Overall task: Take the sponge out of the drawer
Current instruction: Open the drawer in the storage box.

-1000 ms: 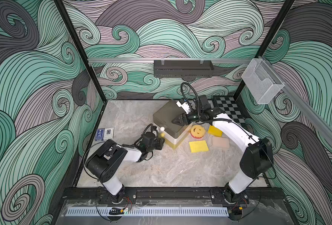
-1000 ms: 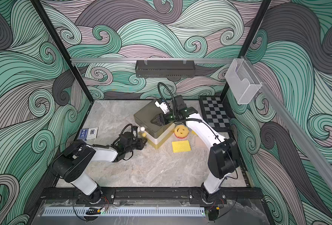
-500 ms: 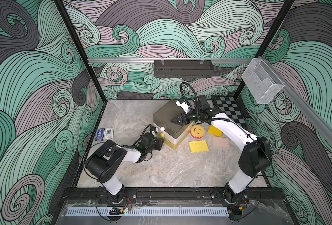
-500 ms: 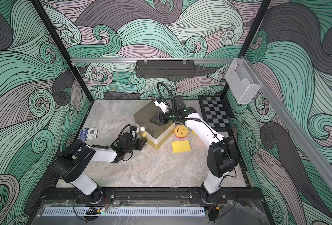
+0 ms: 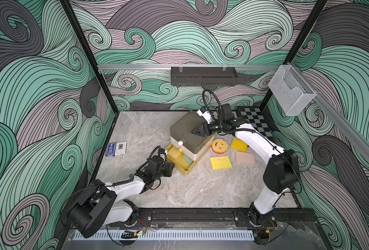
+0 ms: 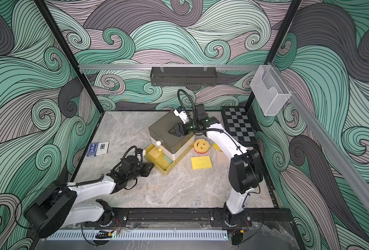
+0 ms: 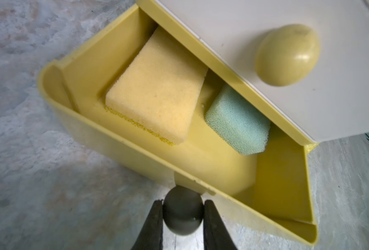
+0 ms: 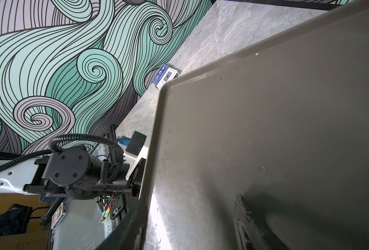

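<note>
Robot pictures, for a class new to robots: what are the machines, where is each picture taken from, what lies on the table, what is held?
Two robot arms with pincer grippers share a table. Both top views look down from above; each wrist view comes from a camera on an arm. The left gripper pinches the dark knob of the open yellow drawer, which holds a yellow sponge and a green sponge. The right gripper, open, holds nothing over the grey drawer unit. Loose sponges and card packs lie nearby.

Yellow drawer point(image 6: 168, 170) open, sponge point(image 6: 153, 154) inside; left pincer point(image 6: 150, 167) at front.
</note>
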`<state>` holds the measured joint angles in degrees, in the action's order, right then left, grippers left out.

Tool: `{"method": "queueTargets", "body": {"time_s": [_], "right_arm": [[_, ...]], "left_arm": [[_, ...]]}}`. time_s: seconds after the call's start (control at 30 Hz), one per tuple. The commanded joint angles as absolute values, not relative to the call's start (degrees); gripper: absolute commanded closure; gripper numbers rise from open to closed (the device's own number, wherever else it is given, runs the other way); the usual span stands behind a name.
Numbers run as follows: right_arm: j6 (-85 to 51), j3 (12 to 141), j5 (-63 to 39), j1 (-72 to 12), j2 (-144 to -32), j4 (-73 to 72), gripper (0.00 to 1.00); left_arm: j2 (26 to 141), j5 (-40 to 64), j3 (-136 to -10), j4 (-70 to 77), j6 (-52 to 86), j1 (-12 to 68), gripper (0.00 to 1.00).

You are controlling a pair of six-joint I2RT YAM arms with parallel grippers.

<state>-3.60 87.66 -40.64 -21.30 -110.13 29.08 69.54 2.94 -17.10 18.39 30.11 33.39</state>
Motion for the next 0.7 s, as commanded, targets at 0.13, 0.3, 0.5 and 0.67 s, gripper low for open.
{"method": "queueTargets", "body": {"time_s": [0.13,0.3,0.5,0.67], "right_arm": [[-3.07,89.38,-36.95,-19.6,-116.14,35.14,0.37],[-3.49,90.59,-36.45,-19.51,-117.49,35.27,0.37],[-3.28,90.75,-34.86,-19.43,-116.27,35.87,0.38],[-2.56,94.89,-34.15,-19.42,-113.12,38.41,0.38]], "left_arm": [[59.21,1.27,-15.04,8.33,33.35,34.45,0.84],[54.24,0.63,-14.77,3.51,33.96,34.63,0.84],[49.15,0.33,-12.39,1.8,35.05,34.63,0.84],[51.44,1.92,-13.09,3.13,34.46,34.62,0.84]]}}
